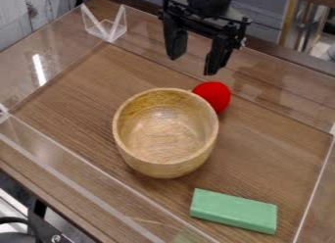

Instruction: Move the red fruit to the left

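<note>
Nearest on the worktop [281, 139] lies a green block [233, 211]. Beyond it stands the wooden bowl [165, 131]. The red fruit [214, 95] rests touching the bowl's far right rim. My jaws hang above and behind the fruit, spread wide, holding nothing

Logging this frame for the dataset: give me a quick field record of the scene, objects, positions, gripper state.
surface: wooden table inside clear walls
gripper: open, pointing down, above and behind the fruit, holding nothing
red fruit: on the table, touching or nearly touching the bowl's far right rim
wooden bowl: centre, upright, empty
green block: flat, near right corner
task status: fruit not yet grasped
</note>
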You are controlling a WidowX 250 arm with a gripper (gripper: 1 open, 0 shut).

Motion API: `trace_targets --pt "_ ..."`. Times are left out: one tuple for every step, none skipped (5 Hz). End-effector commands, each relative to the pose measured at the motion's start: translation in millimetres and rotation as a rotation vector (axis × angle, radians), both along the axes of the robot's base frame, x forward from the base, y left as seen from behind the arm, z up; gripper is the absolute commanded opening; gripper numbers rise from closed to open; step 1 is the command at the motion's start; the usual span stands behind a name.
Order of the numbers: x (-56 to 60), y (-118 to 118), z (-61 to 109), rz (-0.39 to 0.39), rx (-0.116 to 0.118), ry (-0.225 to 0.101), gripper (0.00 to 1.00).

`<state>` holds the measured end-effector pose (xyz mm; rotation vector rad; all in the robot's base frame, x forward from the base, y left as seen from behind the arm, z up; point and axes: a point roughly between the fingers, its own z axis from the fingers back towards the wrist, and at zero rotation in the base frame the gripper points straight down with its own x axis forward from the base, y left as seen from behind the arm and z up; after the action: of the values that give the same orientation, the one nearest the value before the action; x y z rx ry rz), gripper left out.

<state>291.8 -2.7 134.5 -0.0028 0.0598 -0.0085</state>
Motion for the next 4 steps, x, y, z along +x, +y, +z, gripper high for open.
trace_targets --pt "7.4 -2.9 -14.4 0.009 -0.008 -0.003 1.0" --pt "17.4 -6.9 -32.1 0.017 -0.018 -0.015 1.0" --pt "27.0 -9.4 -40.6 0.029 -0.017 -0.052 1.0" --pt "34.1 -10.3 -48.1 0.032 -0.019 -0.081 1.0"
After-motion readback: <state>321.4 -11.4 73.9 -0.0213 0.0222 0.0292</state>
